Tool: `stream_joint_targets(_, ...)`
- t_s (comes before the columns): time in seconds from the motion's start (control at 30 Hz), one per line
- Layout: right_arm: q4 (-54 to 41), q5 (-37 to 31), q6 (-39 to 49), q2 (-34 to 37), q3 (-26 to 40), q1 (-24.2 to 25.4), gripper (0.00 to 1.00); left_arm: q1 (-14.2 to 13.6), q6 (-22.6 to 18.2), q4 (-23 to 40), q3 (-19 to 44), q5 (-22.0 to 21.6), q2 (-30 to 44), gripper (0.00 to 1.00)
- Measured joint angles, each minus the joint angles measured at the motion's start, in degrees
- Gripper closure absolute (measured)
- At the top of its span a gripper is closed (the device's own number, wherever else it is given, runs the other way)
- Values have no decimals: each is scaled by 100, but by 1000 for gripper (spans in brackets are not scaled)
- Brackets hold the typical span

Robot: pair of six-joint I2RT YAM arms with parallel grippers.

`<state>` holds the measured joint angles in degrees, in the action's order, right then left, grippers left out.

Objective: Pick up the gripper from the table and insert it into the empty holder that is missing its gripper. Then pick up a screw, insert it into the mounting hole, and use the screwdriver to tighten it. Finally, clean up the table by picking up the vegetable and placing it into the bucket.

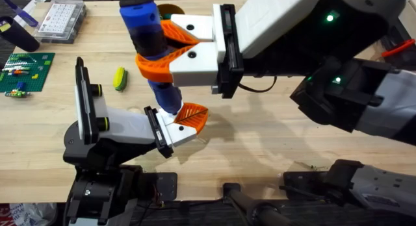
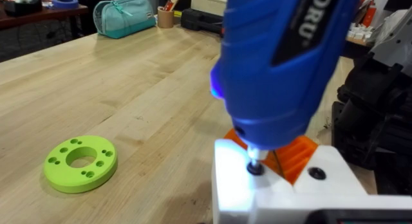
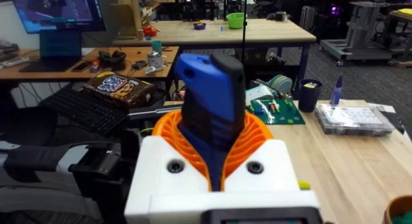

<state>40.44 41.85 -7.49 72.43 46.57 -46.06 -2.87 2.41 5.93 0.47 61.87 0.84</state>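
1. The right gripper (image 1: 170, 49), white with orange ribbed pads, is clamped around a blue electric screwdriver (image 1: 148, 41) above the centre of the light wooden table (image 1: 260, 141); the tool points down toward 5 o'clock in the overhead view.
2. The screwdriver's tip meets the white-and-orange gripper part (image 1: 185, 122) at the end of the left arm, at about 6 o'clock from the right gripper.
3. In the left wrist view, the bit sits on a dark screw (image 2: 255, 167) in the white mounting face, under a bright glow from the tool; a second dark hole lies just beside it.
4. Whether the left arm's fingers are open or closed cannot be told.
5. The vegetable (image 1: 119, 78), yellow with green ends, lies on the table at about 9 o'clock from the screwdriver, apart from both arms.
6. The orange-brown bucket (image 1: 170, 12) peeks out behind the right gripper at the table's far edge, near 12 o'clock.
7. A lime-green disc (image 2: 80, 163) with a centre hole rests flat on the wood in the left wrist view.
8. A clear compartment box (image 1: 60, 19) stands at 10 o'clock, a green board (image 1: 25, 73) nearer the left edge.
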Motion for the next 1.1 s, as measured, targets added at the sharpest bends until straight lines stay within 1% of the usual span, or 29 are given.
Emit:
stream_joint_targets(0.23,-45,-21,-4,17,-5,2,949,2,21,7,0,3,0,987)
stream_joint_targets(0.4,229,6,-94,77,-25,0,948,2,16,3,0,-1,-4,987)
stream_joint_targets(0.47,184,7,-131,106,15,5,947,2,18,3,0,-1,-4,987)
stream_joint_targets(0.6,-177,0,-145,145,374,32,948,2,18,4,0,0,-4,987)
stream_joint_targets(0.73,-178,0,-109,146,835,78,949,2,18,5,0,0,-4,987)
stream_joint_targets(0.83,-167,1,-107,146,1064,122,949,2,18,5,0,0,-4,987)
stream_joint_targets(0.97,-290,1,30,146,1170,179,947,2,18,5,0,0,-4,987)
stream_joint_targets(1.1,-832,2,415,146,1183,275,948,2,18,5,0,0,-4,987)
